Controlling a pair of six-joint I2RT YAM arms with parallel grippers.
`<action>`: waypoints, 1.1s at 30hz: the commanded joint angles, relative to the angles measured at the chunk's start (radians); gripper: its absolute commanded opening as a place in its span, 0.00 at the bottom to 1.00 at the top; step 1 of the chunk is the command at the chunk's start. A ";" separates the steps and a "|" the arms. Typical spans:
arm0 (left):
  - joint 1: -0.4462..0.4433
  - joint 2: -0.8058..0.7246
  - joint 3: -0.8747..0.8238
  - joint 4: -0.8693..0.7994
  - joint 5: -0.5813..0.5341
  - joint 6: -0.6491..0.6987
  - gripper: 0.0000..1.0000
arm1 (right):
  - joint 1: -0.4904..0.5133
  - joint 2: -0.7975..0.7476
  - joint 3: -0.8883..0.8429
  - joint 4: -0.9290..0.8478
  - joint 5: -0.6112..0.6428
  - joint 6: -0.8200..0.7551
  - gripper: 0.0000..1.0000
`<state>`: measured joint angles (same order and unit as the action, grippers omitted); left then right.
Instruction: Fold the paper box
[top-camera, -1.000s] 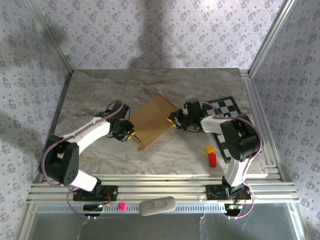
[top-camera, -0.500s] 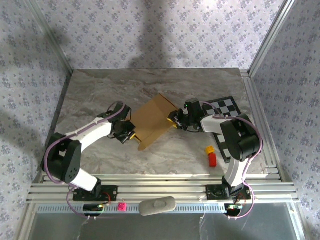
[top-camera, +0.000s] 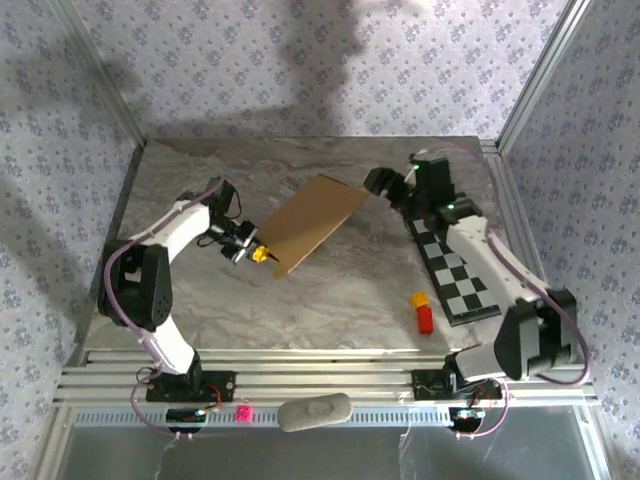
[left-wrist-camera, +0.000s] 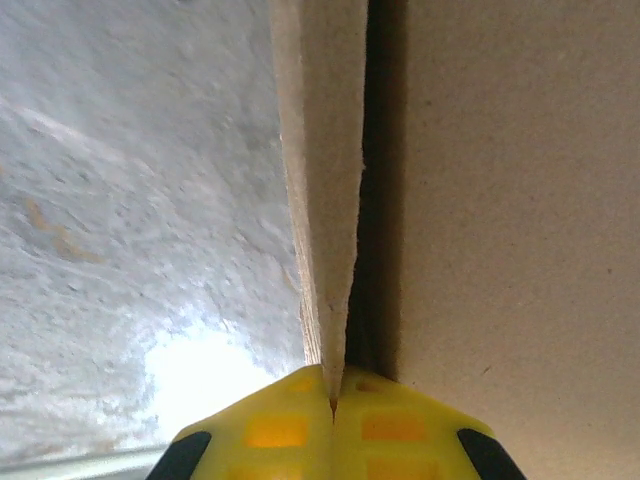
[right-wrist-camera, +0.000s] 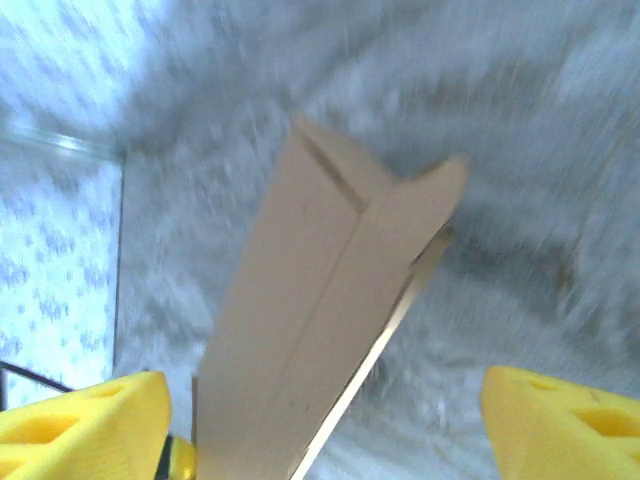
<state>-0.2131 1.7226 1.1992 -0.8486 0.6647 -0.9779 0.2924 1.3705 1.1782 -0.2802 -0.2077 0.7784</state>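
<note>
Setting: marble-patterned table (top-camera: 330, 165), walled in flowered wallpaper, with two arms reaching in from the near edge.
Centre: the paper box (top-camera: 305, 225) sits near the table's middle, a brown cardboard slab slanting from near left to far right.
Left arm: the left gripper (top-camera: 257, 253) is pinched tight on the box's near-left corner, yellow fingertips (left-wrist-camera: 270, 425) meeting over a cardboard edge.
Right arm: the right gripper (top-camera: 383, 186) hangs just beside the box's far right corner, jaws spread wide and gripping nothing.
Right side: a checkered board (top-camera: 460, 285) lies flat, with a yellow block (top-camera: 418, 298) and a red block (top-camera: 424, 319) just beside its near-left edge.
</note>
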 joint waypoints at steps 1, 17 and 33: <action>0.013 0.019 0.057 -0.154 0.211 0.134 0.00 | -0.030 -0.013 0.052 -0.231 0.119 0.042 0.94; 0.023 0.028 0.048 -0.191 0.290 0.214 0.00 | -0.272 0.178 0.259 -0.429 -0.396 0.246 0.99; 0.023 0.013 0.031 -0.279 0.237 0.318 0.00 | -0.172 0.581 0.621 -0.785 -0.790 -0.099 1.00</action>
<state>-0.1963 1.7565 1.2209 -1.0752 0.8959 -0.7132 0.1074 1.9194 1.7416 -0.8555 -0.9291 0.8379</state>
